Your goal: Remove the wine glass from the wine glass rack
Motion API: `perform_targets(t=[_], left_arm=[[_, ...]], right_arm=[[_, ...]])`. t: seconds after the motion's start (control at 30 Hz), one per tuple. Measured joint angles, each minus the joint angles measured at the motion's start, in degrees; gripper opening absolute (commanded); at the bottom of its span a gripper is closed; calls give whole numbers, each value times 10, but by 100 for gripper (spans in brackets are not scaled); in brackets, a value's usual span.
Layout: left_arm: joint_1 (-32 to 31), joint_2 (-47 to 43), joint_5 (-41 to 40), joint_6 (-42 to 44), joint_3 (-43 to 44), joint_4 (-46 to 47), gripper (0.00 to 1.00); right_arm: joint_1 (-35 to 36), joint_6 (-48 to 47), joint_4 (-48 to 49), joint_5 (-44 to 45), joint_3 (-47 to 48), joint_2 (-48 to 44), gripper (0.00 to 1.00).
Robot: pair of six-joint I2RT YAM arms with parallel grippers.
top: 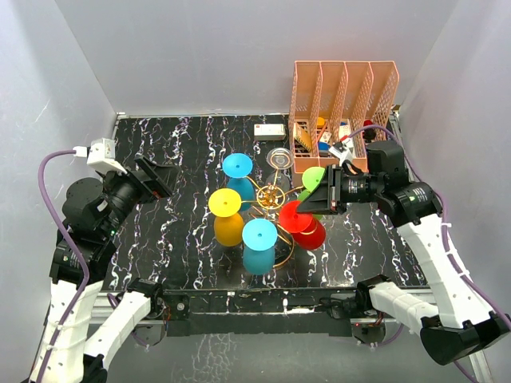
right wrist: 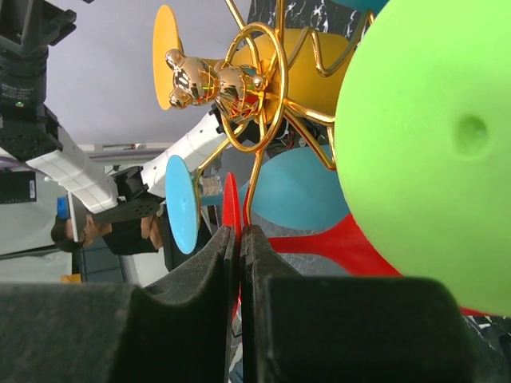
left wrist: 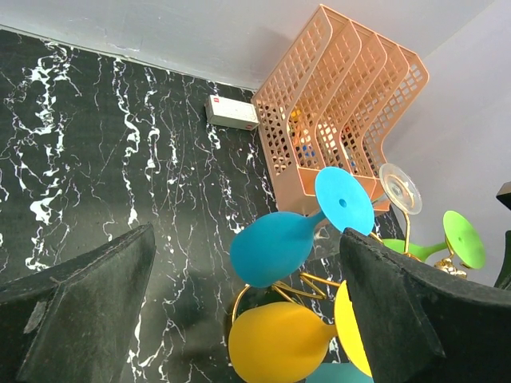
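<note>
The gold wire wine glass rack (top: 271, 194) stands mid-table with several coloured glasses hanging bowl-down from its arms. My right gripper (top: 310, 204) is shut on the thin foot disc of the red wine glass (top: 303, 227). In the right wrist view the pads (right wrist: 215, 263) pinch that red disc (right wrist: 231, 203) edge-on, beside a gold loop of the rack (right wrist: 255, 120), and a green glass (right wrist: 423, 152) fills the right side. My left gripper (top: 156, 177) hangs open to the left of the rack. In its wrist view, the left gripper (left wrist: 247, 233) frames a blue glass (left wrist: 271, 247) and a yellow glass (left wrist: 275, 343) without touching them.
An orange slotted file organizer (top: 343, 112) stands at the back right, close behind my right arm. A small white box (top: 270, 132) lies at the back edge. Blue (top: 237, 165), yellow (top: 226, 209), teal (top: 259, 239) and clear (top: 279, 157) glasses surround the rack.
</note>
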Motion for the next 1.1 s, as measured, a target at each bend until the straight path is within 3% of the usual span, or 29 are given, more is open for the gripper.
perform_targets(t=[0.5, 1.1], left_arm=[[0, -5, -3, 4, 0, -6, 97], [0, -22, -21, 28, 14, -23, 97]], right_arm=[[4, 16, -101, 77, 89, 26, 8], [11, 38, -191, 82, 146, 79, 8]])
